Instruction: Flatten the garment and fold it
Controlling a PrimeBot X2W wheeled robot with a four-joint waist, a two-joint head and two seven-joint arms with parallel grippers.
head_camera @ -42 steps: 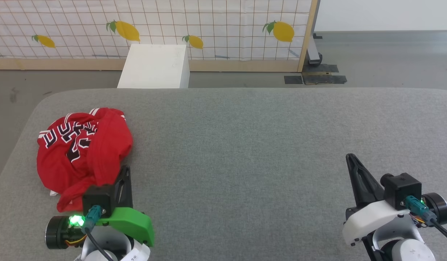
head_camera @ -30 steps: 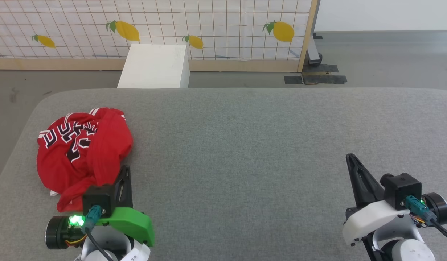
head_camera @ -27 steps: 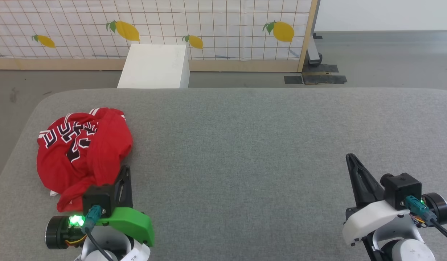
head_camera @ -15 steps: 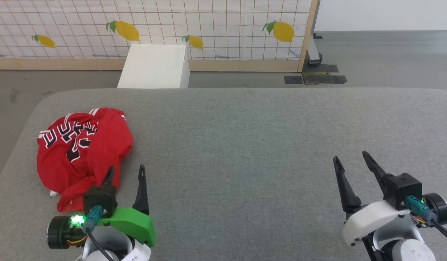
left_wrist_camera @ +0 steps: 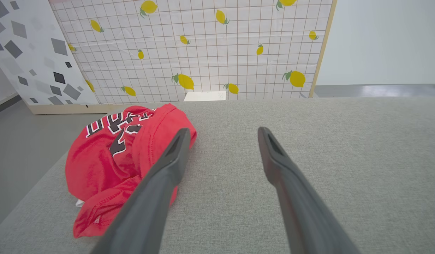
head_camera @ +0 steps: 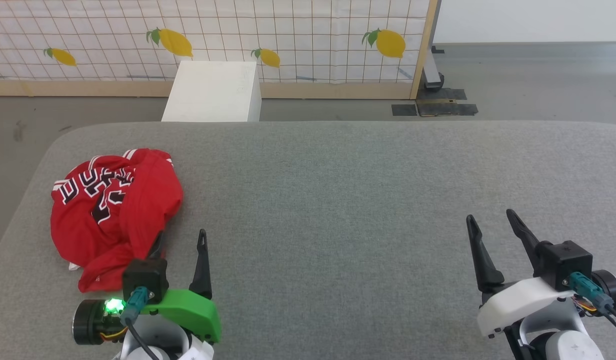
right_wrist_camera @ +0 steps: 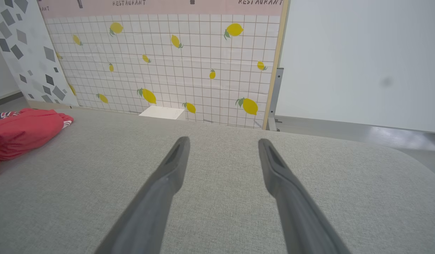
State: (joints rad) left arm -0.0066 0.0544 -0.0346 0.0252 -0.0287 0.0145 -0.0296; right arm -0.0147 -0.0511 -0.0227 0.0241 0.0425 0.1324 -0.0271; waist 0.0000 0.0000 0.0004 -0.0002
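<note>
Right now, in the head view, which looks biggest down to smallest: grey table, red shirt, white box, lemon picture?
grey table
red shirt
white box, though it sits farther away
lemon picture

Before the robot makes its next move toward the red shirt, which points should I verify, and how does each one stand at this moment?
1. Left gripper open and holding nothing: ok, its fingers stand apart.
2. Right gripper open and holding nothing: ok.
3. Garment wholly on the grey surface: ok, it lies near the left edge.
4. Garment flat: not ok, it is a crumpled heap.
5. Left gripper close to the garment: ok, one finger is beside its near edge. Whether they touch: cannot tell.
6. Hem and sleeves located for a grasp: cannot tell, the folds hide them.
</note>
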